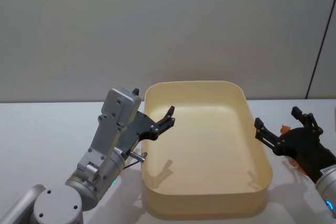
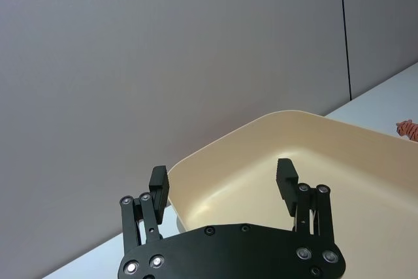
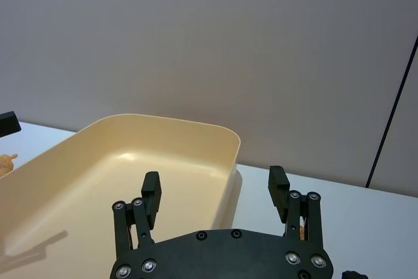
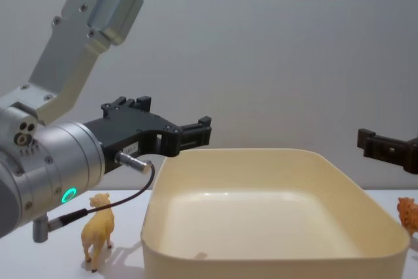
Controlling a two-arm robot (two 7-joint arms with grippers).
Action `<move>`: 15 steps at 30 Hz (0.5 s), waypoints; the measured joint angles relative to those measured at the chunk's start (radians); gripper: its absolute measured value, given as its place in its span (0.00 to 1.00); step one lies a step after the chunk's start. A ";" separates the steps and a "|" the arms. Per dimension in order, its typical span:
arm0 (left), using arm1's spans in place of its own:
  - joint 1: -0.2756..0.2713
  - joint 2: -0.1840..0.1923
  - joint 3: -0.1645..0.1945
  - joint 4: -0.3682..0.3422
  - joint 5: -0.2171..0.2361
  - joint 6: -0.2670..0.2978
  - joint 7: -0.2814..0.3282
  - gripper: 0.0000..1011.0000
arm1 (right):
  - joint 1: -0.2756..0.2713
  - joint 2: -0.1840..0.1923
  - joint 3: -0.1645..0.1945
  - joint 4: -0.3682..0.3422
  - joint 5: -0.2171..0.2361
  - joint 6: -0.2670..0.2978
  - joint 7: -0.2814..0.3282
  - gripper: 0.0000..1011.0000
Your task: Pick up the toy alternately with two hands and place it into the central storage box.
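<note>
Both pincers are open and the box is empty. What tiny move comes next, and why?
Probably lower the open right pincer onto the orange toy beside the storage box: the toy shows between its fingers in the head view, the box holds nothing, and the left pincer hangs over the box.

The central storage box (image 1: 210, 204) is moulded in smooth cream plastic, faintly glossy. The left tool (image 2: 222, 174) and right tool (image 3: 214, 181) are finished in matt black and studded with bright metal screws (image 2: 302, 253). The left arm (image 4: 59, 155) is cased in satin silver-grey metal. The desk (image 1: 42, 129) is surfaced matt white.
</note>
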 joint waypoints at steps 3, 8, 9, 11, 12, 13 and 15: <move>0.000 0.000 0.000 0.000 0.000 0.000 0.000 0.99 | 0.000 0.000 0.000 0.000 0.000 0.000 0.000 0.99; 0.000 0.000 0.000 0.000 0.000 0.000 0.000 0.99 | 0.000 0.000 0.000 0.000 0.000 0.000 0.000 0.99; 0.000 0.000 0.000 0.000 0.000 0.000 0.000 0.99 | 0.000 0.000 0.000 0.000 0.000 0.000 0.000 0.99; 0.000 0.000 0.000 0.000 0.000 0.000 0.000 0.99 | 0.000 0.000 0.000 0.000 0.000 0.000 0.000 0.99; 0.000 0.000 0.000 0.000 0.000 0.000 0.000 0.99 | 0.000 0.000 0.000 0.000 0.000 0.000 0.000 0.99; 0.000 0.000 0.000 0.000 0.000 0.000 0.000 0.99 | 0.000 0.000 0.000 0.000 0.000 0.000 0.000 0.99; 0.000 0.000 0.000 0.000 0.000 0.000 0.000 0.99 | 0.000 0.000 0.000 0.000 0.000 0.000 0.000 0.99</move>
